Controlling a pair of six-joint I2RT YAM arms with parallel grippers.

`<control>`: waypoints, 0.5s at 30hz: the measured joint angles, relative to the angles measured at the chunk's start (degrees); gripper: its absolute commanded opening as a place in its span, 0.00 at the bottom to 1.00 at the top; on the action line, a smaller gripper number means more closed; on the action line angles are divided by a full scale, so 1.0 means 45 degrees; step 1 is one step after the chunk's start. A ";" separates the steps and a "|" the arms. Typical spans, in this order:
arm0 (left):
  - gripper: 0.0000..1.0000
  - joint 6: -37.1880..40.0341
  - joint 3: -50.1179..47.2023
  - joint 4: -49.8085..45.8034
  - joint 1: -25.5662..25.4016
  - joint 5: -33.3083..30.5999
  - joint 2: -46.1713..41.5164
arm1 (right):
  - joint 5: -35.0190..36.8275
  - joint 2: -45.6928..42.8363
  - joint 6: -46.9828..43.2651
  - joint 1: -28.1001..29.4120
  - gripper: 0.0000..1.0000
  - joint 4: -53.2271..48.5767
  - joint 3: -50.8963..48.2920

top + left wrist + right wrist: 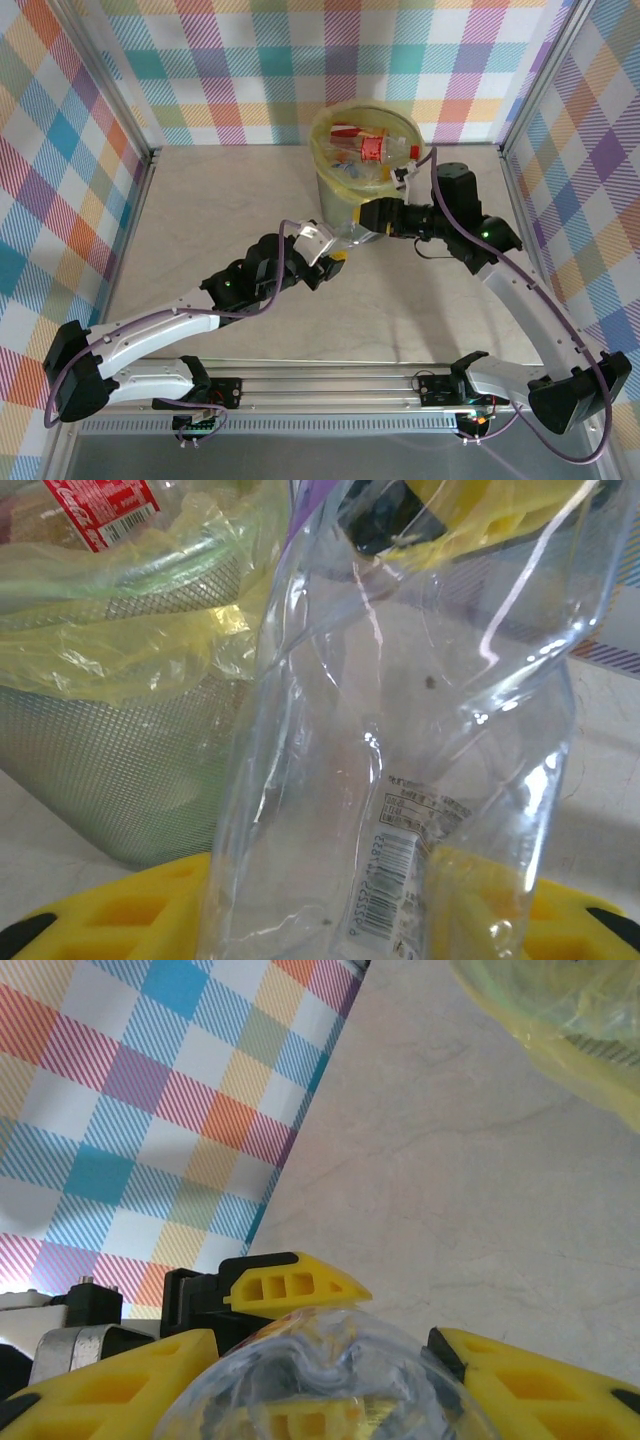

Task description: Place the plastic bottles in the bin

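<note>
A clear, crumpled plastic bottle (355,237) hangs above the pale stone-patterned table (220,220), just at the near side of the round grey-green mesh bin (335,205), between the two grippers. The left gripper (335,262) reaches it from the near left and the right gripper (367,215) from the right.

In the left wrist view the bottle (400,730) stands upright between that gripper's yellow fingers (120,915), a barcode label low on its wall. Whether those jaws press on it or stand slightly slack cannot be told. To its left are the bin's mesh wall (110,780) and the translucent yellow bag (120,660) folded over the rim.

In the right wrist view the right gripper (330,1380) has its yellow fingers (540,1380) against both sides of the bottle's rounded end (320,1360), clamped on it.

Inside the bin lie other bottles, among them a clear bottle with a red label and red cap (375,150).
</note>
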 measured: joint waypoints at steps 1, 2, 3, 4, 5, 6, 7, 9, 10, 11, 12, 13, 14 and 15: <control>0.77 0.0015 0.0019 0.0019 0.0010 0.0044 0.0000 | 0.0097 0.0029 0.0000 0.0000 0.35 -0.0034 0.0102; 0.88 -0.0034 0.0044 0.0068 0.0039 0.0073 0.0000 | 0.0189 0.0102 -0.0029 0.0000 0.34 -0.0087 0.0291; 0.96 -0.0058 0.0092 0.0087 0.0039 0.0087 -0.0015 | 0.0389 0.0189 -0.0058 0.0000 0.33 -0.0155 0.0534; 1.00 -0.0068 0.0141 0.0097 0.0039 0.0083 -0.0029 | 0.0597 0.0296 -0.0102 0.0015 0.32 -0.0267 0.0811; 1.00 -0.0112 0.0204 0.0102 0.0049 0.0078 -0.0078 | 0.0850 0.0442 -0.0209 0.0015 0.32 -0.0384 0.1224; 1.00 -0.0107 0.0238 0.0131 0.0053 0.0049 -0.0170 | 0.1083 0.0622 -0.0350 0.0010 0.31 -0.0534 0.1729; 1.00 -0.0107 0.0272 0.0136 0.0058 -0.0019 -0.0277 | 0.1258 0.0772 -0.0447 0.0010 0.31 -0.0685 0.2157; 1.00 -0.0155 0.0369 0.0155 0.0087 -0.0107 -0.0593 | 0.1836 0.1137 -0.0763 0.0019 0.31 -0.0826 0.3288; 1.00 -0.0180 0.0393 0.0180 0.0087 -0.0131 -0.0743 | 0.2113 0.1311 -0.0889 -0.0029 0.31 -0.0821 0.3798; 1.00 -0.0223 0.0403 0.0180 0.0083 -0.0204 -0.0937 | 0.2453 0.1535 -0.1039 -0.0097 0.31 -0.0782 0.4425; 1.00 -0.0272 0.0418 0.0175 0.0083 -0.0291 -0.1122 | 0.2769 0.1749 -0.1161 -0.0175 0.31 -0.0719 0.4988; 1.00 -0.0306 0.0427 0.0180 0.0087 -0.0418 -0.1268 | 0.3011 0.1933 -0.1282 -0.0257 0.31 -0.0636 0.5440; 1.00 -0.0345 0.0447 0.0175 0.0087 -0.0568 -0.1389 | 0.3254 0.2127 -0.1360 -0.0350 0.31 -0.0563 0.5867; 1.00 -0.0369 0.0461 0.0175 0.0087 -0.0733 -0.1496 | 0.3521 0.2341 -0.1433 -0.0471 0.31 -0.0408 0.6275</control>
